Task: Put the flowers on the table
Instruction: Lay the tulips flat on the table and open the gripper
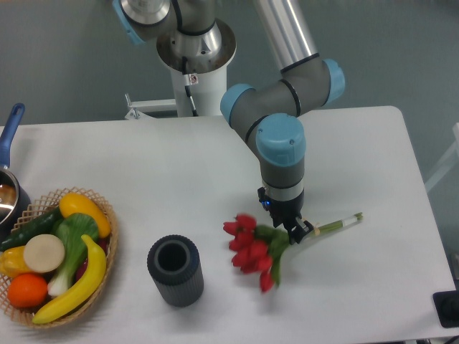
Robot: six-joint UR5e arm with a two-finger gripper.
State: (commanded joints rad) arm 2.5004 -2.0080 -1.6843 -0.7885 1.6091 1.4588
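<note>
Here, flowers (pixel 252 247) on white table (pixel 179 165), stems beneath gripper (pixel 294 228), blooms splayed left. Whether the jaws grip cannot be told. Grey wall behind.

Red-headed, green-stemmed flowers (pixel 251 247) on white table (pixel 165 172); dark grey ribbed cup (pixel 175 271).
</note>
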